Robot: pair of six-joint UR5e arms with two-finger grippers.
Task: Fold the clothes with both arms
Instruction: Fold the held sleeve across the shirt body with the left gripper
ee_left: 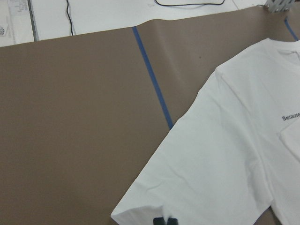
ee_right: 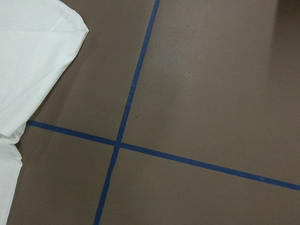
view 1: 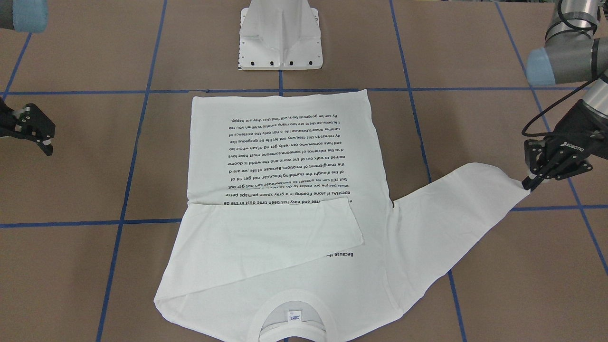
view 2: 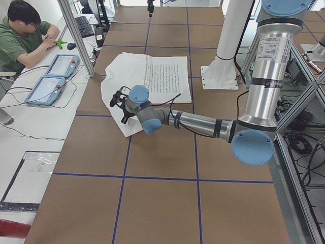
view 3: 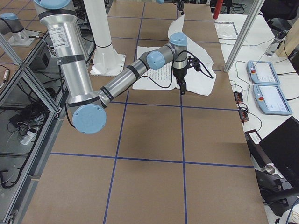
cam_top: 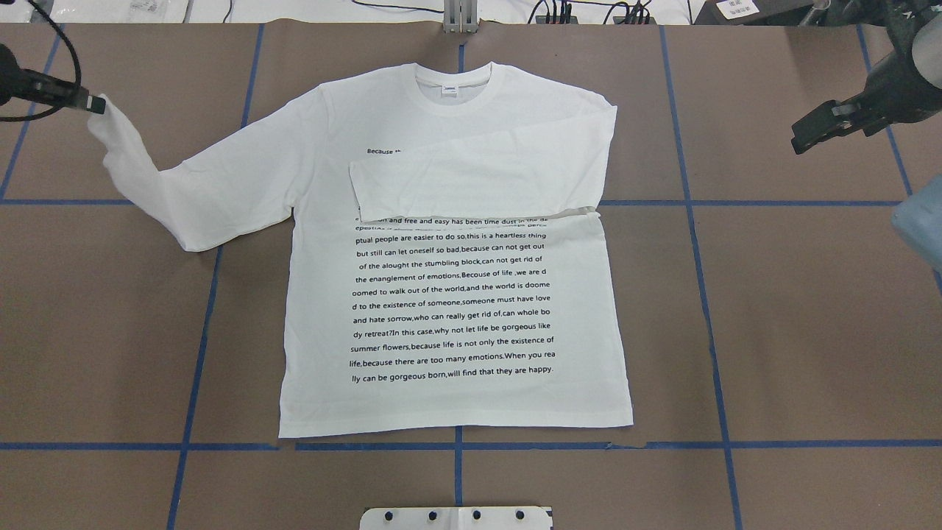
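Note:
The white long-sleeved T-shirt lies flat on the brown table with the printed text up and the collar at the far side. One sleeve is folded across the chest. The other sleeve stretches out sideways. My left gripper is shut on its cuff and holds it slightly raised; it also shows in the front view and the left wrist view. My right gripper hangs empty beside the shirt, its fingers spread, apart from the cloth.
The white pedestal base stands just behind the shirt's hem. Blue tape lines cross the brown table. An operator sits at a side desk with two tablets beyond the far table edge.

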